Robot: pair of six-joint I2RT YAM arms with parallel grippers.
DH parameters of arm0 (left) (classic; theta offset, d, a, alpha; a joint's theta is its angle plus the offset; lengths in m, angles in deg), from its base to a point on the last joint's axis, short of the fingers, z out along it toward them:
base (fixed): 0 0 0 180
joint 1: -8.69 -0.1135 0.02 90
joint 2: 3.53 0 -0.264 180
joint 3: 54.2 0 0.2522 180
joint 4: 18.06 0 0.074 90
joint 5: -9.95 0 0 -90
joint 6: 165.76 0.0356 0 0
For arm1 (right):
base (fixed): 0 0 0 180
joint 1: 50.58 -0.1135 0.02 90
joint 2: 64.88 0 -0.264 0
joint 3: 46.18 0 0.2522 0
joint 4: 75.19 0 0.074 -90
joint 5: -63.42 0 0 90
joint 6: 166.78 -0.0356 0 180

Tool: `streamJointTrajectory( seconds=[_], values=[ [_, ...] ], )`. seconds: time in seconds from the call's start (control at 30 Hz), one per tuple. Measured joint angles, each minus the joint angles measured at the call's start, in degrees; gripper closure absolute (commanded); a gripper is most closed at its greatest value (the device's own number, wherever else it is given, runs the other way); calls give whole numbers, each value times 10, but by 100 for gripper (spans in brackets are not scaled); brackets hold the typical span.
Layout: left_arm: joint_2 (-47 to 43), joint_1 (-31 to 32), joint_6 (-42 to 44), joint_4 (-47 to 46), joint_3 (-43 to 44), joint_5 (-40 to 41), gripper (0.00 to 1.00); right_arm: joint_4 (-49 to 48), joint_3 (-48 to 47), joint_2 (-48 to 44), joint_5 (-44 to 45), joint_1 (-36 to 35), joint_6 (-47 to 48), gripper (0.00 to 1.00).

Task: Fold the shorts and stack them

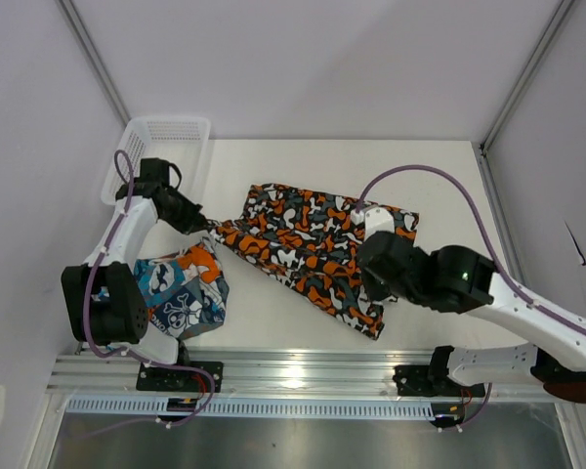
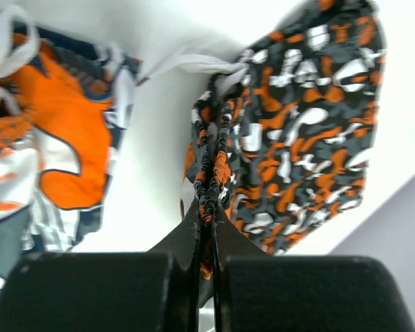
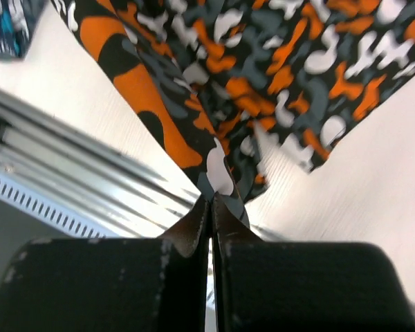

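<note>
The left gripper [image 2: 207, 216] is clamping the camouflage shorts [image 1: 303, 244] at centre-left of the overhead view. The right gripper [image 3: 209, 202] is pinching their lower-right hem, jaws pressed together on the cloth.

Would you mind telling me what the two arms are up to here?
Both arms are holding the camo shorts, which lie spread on the table. The left gripper is shut on a bunched edge at their left end, and the right gripper is shut on an edge at their near right. The skull shorts lie in a bundle by the left arm's base, with no gripper on them. Nothing is stacked yet.
</note>
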Motion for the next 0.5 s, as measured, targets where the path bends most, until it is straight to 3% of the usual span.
streamJointTrajectory(
  seconds=[0.5],
  values=[
    [9, -1, -152, 44, 83, -31, 100, -45, -87, 39, -239, 368, 210, 100]
  ],
)
